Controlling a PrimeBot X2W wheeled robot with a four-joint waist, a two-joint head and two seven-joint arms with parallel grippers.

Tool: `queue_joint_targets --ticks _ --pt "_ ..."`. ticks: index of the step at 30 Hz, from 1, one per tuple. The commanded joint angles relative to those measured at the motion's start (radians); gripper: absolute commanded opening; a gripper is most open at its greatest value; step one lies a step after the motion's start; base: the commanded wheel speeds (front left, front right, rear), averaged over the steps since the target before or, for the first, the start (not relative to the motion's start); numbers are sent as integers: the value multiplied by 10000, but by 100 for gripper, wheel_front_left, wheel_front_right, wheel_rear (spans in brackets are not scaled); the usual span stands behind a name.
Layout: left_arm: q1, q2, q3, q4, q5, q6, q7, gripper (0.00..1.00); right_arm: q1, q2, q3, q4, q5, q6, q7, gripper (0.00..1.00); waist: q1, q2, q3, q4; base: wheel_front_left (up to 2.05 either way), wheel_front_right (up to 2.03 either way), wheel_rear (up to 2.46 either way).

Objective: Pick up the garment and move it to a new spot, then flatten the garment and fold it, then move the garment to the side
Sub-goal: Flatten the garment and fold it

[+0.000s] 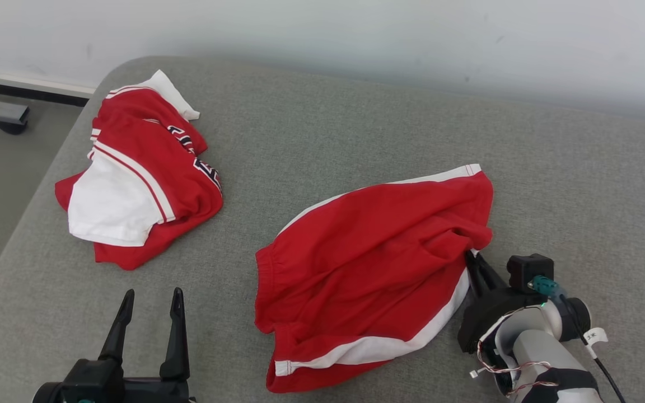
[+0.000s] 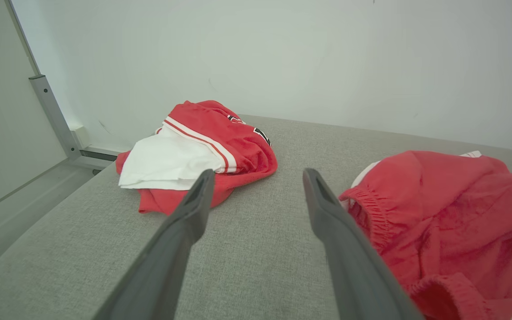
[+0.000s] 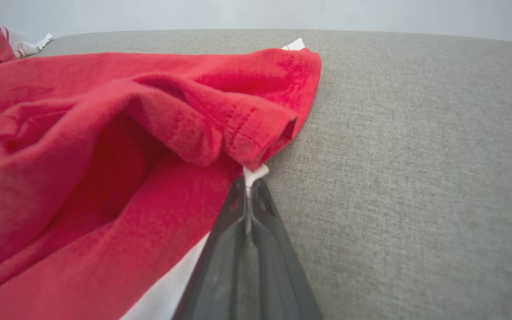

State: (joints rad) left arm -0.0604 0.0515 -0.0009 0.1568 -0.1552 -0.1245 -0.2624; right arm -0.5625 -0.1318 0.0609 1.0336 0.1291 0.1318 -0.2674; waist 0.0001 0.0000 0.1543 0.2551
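- right gripper (image 3: 248, 189), nearest the lens in the right wrist view, had its two dark fingers pressed together on a small white tab of cloth at the leg-hem corner of the red shorts (image 1: 373, 263).
- left gripper (image 1: 152, 293) stood with its jaws wide apart and held nothing. it sat over bare cushion, near the waistband (image 1: 261, 280) end of the shorts but not touching it.
- location: the shorts lay crumpled near the middle of the grey upholstered surface (image 1: 356, 123), toward the robot's right. a red and white jersey (image 1: 143, 179) lay well apart at the far left.
- risk, slip: the bite looked shallow, taking only the hem edge. a quick lift could pull the tab out of the fingertips.
- risk, partial grasp: the fingers appeared to hold one layer only. the shorts would then likely hang from one corner and land more bunched than they were.
- risk, drag: the coarse weave of the surface probably offered friction. a low pull could roll the cloth under itself rather than slide it.
- materials: the shorts were soft, matte knit, limp and deeply creased, with a stitched hem, a gathered elastic waistband and a white side stripe (image 1: 389, 344).
- surface: padded, flat, with rounded corners and a fine woven texture.
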Motion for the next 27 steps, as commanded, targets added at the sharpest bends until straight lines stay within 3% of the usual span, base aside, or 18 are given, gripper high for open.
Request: queue_joint_targets --ticks 1,14,20,27 --pt "60 -17 -6 30 0 -39 -36 100 247 -13 35 -126 146 -23 51 0 -1 0 -108 -121 0 0 0" --pt "572 -17 -35 48 -188 78 -37 100 2601 -350 -613 -3423 1185 -23 28 0 -1 0 -682 -1218 0 0 0" --pt "616 -14 -50 72 -217 68 -37 100 4220 99 -1218 -4967 2063 -23 30 0 -1 0 -779 -1736 0 0 0" --pt "612 -14 -152 133 -221 44 -37 100 5658 515 -1366 -6191 2331 -23 34 0 -1 0 -853 -1905 0 0 0"
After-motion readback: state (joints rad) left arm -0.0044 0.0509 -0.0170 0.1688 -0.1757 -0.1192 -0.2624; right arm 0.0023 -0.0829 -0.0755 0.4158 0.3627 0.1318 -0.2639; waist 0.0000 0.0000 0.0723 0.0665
